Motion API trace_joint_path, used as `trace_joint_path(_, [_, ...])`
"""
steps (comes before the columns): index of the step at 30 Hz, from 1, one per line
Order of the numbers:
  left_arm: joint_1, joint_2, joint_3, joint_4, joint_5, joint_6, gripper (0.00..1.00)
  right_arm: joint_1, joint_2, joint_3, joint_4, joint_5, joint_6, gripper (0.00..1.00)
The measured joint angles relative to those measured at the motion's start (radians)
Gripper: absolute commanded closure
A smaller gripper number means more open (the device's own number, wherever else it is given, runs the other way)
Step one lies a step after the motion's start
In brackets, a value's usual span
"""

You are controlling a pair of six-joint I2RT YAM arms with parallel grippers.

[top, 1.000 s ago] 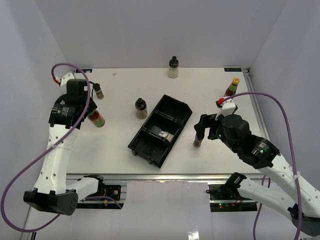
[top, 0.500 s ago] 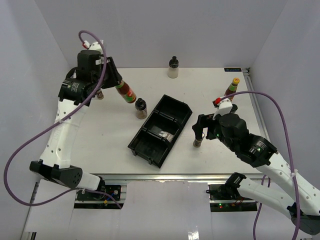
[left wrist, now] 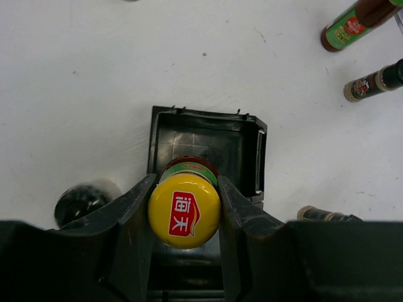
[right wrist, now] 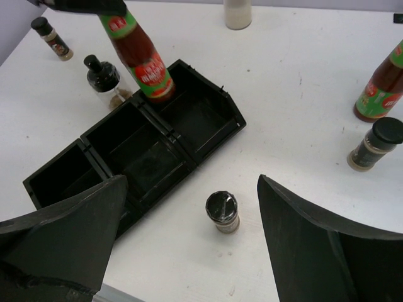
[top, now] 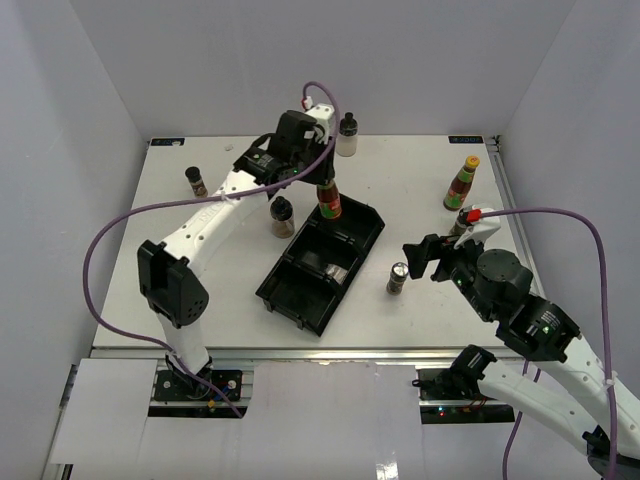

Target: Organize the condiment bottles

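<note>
Left gripper point(left wrist: 184, 211) clenched on red-sauce bottle point(top: 329, 203) at cap, base-down for entry into tray's point(top: 290, 300) far compartment. Right gripper point(right wrist: 192, 182) spread wide, empty, over silver-lidded jar point(right wrist: 222, 212) off tray's right edge: likely next pick.

Sauce bottle point(top: 329, 200) over tray point(top: 298, 288), far end

Count - 7 condiment bottles total: 2x red-sauce bottle point(top: 328, 201) point(top: 461, 183), yellow caps, green necks; 2x black-lidded spice jar point(top: 195, 181) point(right wrist: 376, 143); 1x silver-lidded spice jar point(top: 398, 278); 1x cream-bodied bottle point(top: 347, 138) with a black top; 1x round dark bottle point(top: 282, 216) with a black stopper; 1x black tray point(top: 290, 308) - three compartments in it; 2x robot arm point(top: 215, 215) point(top: 545, 330).
</note>
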Motion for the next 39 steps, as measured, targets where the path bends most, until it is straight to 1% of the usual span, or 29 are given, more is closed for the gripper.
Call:
trace_joint_path(4, [-0.069, 0.081, 0.016, 0.066, -0.028, 0.045, 1.0, 0.0, -0.017, -0.001, 0.024, 0.028, -0.021, 0.1])
trace_joint_path(7, [-0.092, 0.101, -0.003, 0.125, -0.038, 0.068, 1.0, 0.0, -0.022, -0.001, 0.028, 0.043, -0.032, 0.1])
trace_joint_path(13, [-0.093, 0.096, -0.1, 0.243, -0.082, 0.099, 1.0, 0.0, -0.044, -0.007, 0.039, 0.06, -0.052, 0.1])
trace_joint_path(18, [-0.094, 0.096, -0.137, 0.265, -0.124, 0.13, 1.0, 0.0, -0.058, -0.018, 0.051, 0.07, -0.061, 0.1])
trace_joint_path(21, [-0.097, 0.094, -0.172, 0.313, -0.14, 0.14, 1.0, 0.0, -0.061, -0.02, 0.051, 0.071, -0.069, 0.1])
trace_joint_path(29, [-0.099, 0.095, -0.257, 0.371, -0.158, 0.15, 1.0, 0.0, -0.086, -0.026, 0.07, 0.076, -0.079, 0.1])
trace_joint_path(30, [-0.099, 0.095, -0.267, 0.377, -0.159, 0.15, 0.95, 0.0, -0.089, -0.029, 0.072, 0.076, -0.08, 0.1])
trace_joint_path(31, [-0.1, 0.095, -0.274, 0.379, -0.16, 0.15, 0.86, 0.0, -0.091, -0.032, 0.073, 0.077, -0.08, 0.1])
trace_joint_path(32, [-0.1, 0.095, -0.278, 0.383, -0.16, 0.15, 0.71, 0.0, -0.092, -0.035, 0.073, 0.077, -0.08, 0.1])
trace_joint_path(36, [-0.1, 0.095, -0.281, 0.398, -0.161, 0.15, 0.4, 0.0, -0.094, -0.04, 0.073, 0.078, -0.08, 0.1])
trace_joint_path(37, [-0.1, 0.095, -0.281, 0.399, -0.161, 0.15, 0.34, 0.0, -0.094, -0.041, 0.073, 0.079, -0.08, 0.1])
trace_joint_path(39, [-0.1, 0.095, -0.281, 0.416, -0.163, 0.15, 0.29, 0.0, -0.096, -0.045, 0.075, 0.079, -0.08, 0.1])
